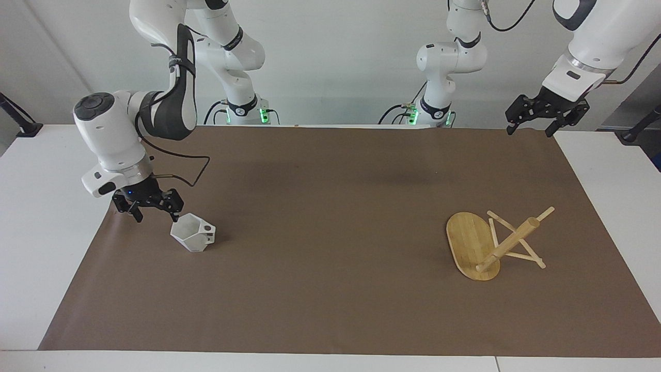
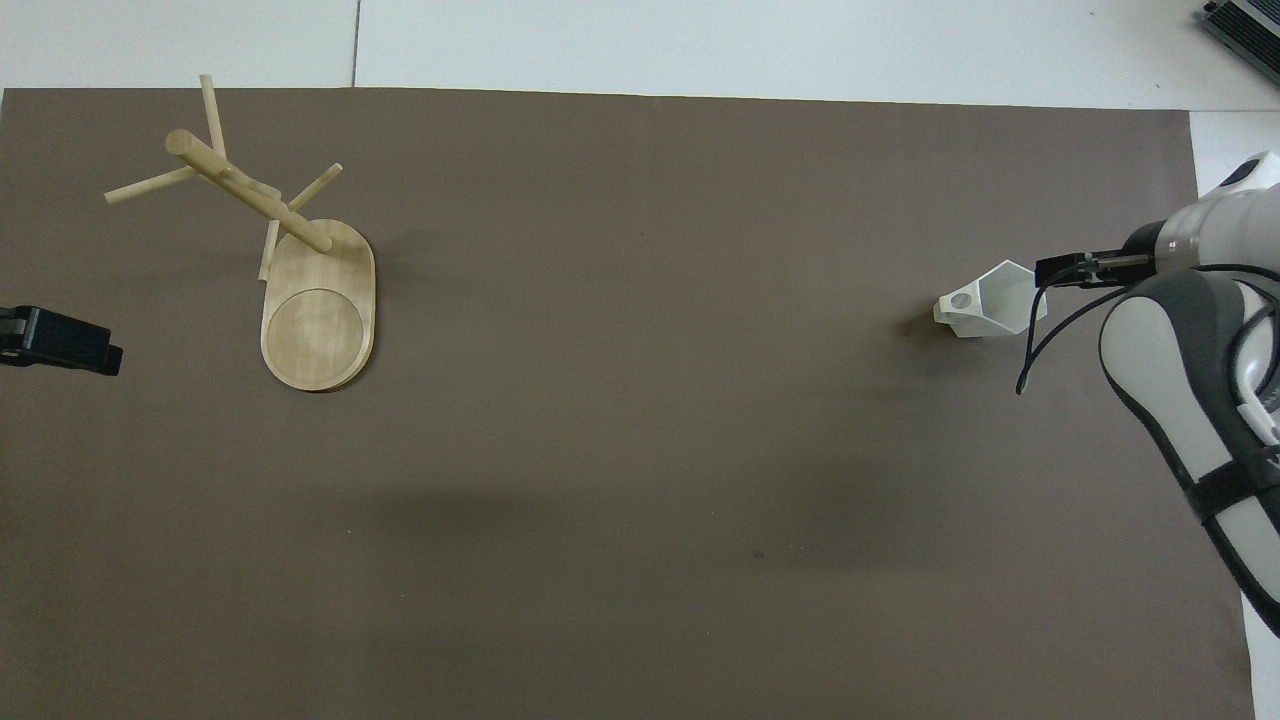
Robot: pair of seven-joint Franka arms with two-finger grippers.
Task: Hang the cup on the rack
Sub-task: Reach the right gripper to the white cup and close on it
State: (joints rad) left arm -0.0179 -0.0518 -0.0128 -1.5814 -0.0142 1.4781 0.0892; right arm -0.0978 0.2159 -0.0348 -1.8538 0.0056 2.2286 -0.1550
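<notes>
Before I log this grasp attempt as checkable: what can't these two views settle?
- Overhead view: the right gripper covers an edge of the cup.
- Overhead view: the left gripper is cut off at the picture's edge.
- Facing view: the rack post's tilt is ambiguous.

Both arms were clad in glossy white rounded shells with dark grey joint bands. Black cables were looped along them, green lights glowed at the bases, and each black tool (image 1: pixel 151 212) was silver-collared.
</notes>
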